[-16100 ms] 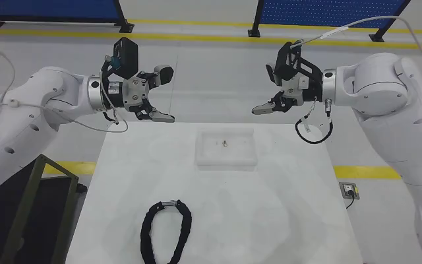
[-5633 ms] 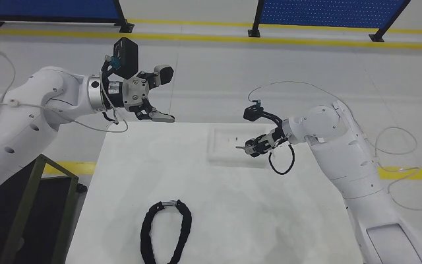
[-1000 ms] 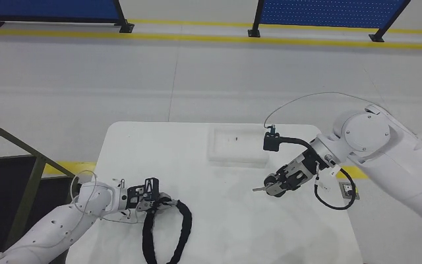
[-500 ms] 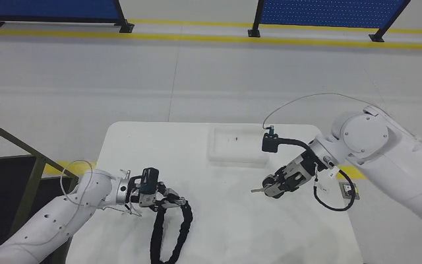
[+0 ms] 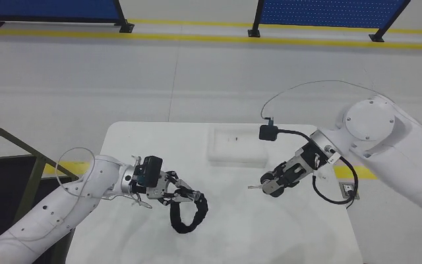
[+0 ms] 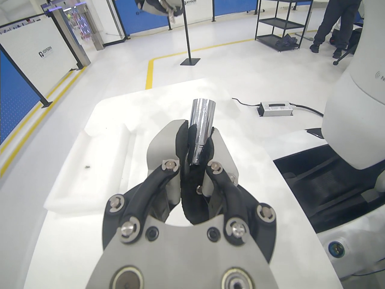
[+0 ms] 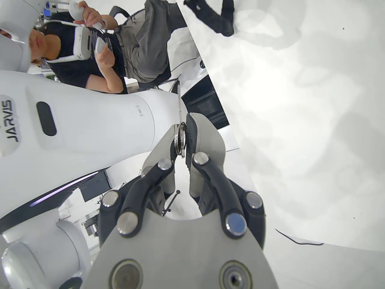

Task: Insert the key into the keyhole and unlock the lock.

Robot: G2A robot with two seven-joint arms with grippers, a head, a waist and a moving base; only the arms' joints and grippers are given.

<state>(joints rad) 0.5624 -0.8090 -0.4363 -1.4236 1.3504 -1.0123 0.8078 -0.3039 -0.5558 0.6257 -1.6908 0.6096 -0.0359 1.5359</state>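
Two arms: one at each side of the white worktop [image 5: 277, 231], tools turned towards each other.
Left tool [image 5: 190, 196]: closed on the lock's chrome cylinder [image 6: 202, 121], which sticks out past the fingertips, raised off the worktop.
Lock [image 5: 188, 214]: a black cable loop hanging from the Left tool over the front-left part of the worktop. Whether its lower bend touches the surface cannot be told.
Tray [image 5: 231, 158]: shallow and white, at the far middle of the worktop, with a small dark speck [image 5: 235, 138] inside. It lies well apart from both tools.
Right tool [image 5: 267, 187]: closed on the key and held above the worktop, right of the lock and nearer than the Tray.
Key [image 7: 181, 139]: its round metal head is pinched between the pads. A thin metal tip [image 5: 253, 189], probably the blade, points towards the lock and is apart from the cylinder.
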